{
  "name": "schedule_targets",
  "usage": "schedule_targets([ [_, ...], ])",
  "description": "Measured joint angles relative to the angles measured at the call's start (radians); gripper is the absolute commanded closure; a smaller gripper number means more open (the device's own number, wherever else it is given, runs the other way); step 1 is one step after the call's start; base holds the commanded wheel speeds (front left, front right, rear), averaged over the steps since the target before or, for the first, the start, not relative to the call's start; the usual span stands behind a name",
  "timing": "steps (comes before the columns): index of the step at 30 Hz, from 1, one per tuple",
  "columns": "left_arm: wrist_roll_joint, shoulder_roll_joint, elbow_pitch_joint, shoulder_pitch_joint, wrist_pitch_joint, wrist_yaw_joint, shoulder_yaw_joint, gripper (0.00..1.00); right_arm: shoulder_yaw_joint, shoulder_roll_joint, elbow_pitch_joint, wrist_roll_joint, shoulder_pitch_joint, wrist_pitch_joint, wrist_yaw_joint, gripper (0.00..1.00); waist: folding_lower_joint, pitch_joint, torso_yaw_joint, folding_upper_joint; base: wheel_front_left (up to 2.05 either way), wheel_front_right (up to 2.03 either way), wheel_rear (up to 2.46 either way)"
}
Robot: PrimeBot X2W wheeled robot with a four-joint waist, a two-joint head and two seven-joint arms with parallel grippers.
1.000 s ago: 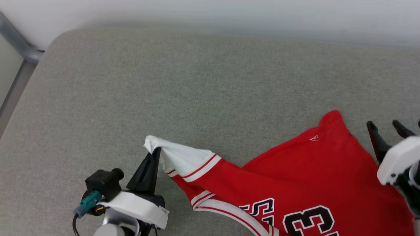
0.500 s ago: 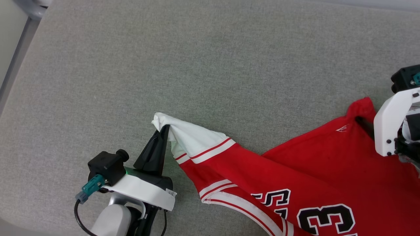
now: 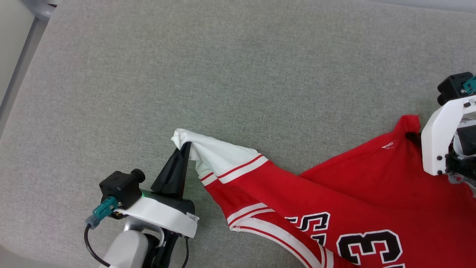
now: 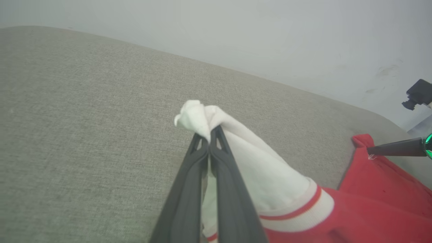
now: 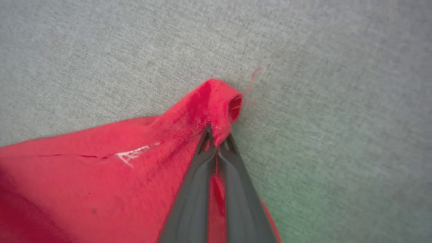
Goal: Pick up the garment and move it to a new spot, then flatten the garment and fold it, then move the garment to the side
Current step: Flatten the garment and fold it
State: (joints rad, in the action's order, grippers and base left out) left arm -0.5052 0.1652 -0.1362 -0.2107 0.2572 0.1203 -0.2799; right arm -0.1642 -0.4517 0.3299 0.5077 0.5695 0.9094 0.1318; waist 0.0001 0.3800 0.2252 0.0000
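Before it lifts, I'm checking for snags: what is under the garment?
The garment lies on the grey cushion, which shows around its edges; anything else beneath the red cloth is covered.

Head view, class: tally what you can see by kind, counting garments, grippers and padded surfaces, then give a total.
Garment: 1, the red jersey garment
Grippers: 2, the left gripper with fingers shut on the white sleeve, and the right gripper with fingers shut on a red corner
Padded surface: 1, the grey cushion
Total: 4
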Motion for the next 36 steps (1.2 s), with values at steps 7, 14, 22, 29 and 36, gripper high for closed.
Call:
schedule_targets([
  [7, -0.011, 0.041, -0.028, -0.057, -0.009, 0.0, 0.038, 1.0, 0.053, 0.026, 0.013, -0.082, 0.02, -0.142, -0.001, 1.0, 0.0, -0.055, -0.021, 0.0, 0.0, 0.0, 0.0],
  [14, -0.034, 0.093, -0.092, -0.238, -0.051, 0.002, 0.077, 1.0, 0.136, 0.089, 0.038, -0.192, 0.089, -0.292, -0.001, 1.0, -0.0001, -0.113, -0.064, 0.0, 0.0, 0.0, 0.0],
  [22, -0.065, 0.112, -0.26, -0.558, -0.114, 0.009, 0.057, 1.0, 0.224, 0.127, 0.079, -0.32, 0.26, -0.418, -0.001, 1.0, -0.0001, -0.138, -0.113, 0.0, 0.0, 0.0, 0.0],
  [29, -0.081, 0.12, -0.452, -0.858, -0.11, 0.011, 0.047, 1.0, 0.281, 0.156, 0.118, -0.418, 0.453, -0.519, 0.0, 1.0, 0.0, -0.107, -0.139, 0.0, 0.0, 0.0, 0.0],
  [36, -0.078, 0.186, -0.562, -1.116, -0.085, 0.012, 0.032, 1.0, 0.293, 0.175, 0.15, -0.496, 0.655, -0.563, 0.0, 1.0, 0.0, -0.031, -0.169, 0.0, 0.0, 0.0, 0.0],
])
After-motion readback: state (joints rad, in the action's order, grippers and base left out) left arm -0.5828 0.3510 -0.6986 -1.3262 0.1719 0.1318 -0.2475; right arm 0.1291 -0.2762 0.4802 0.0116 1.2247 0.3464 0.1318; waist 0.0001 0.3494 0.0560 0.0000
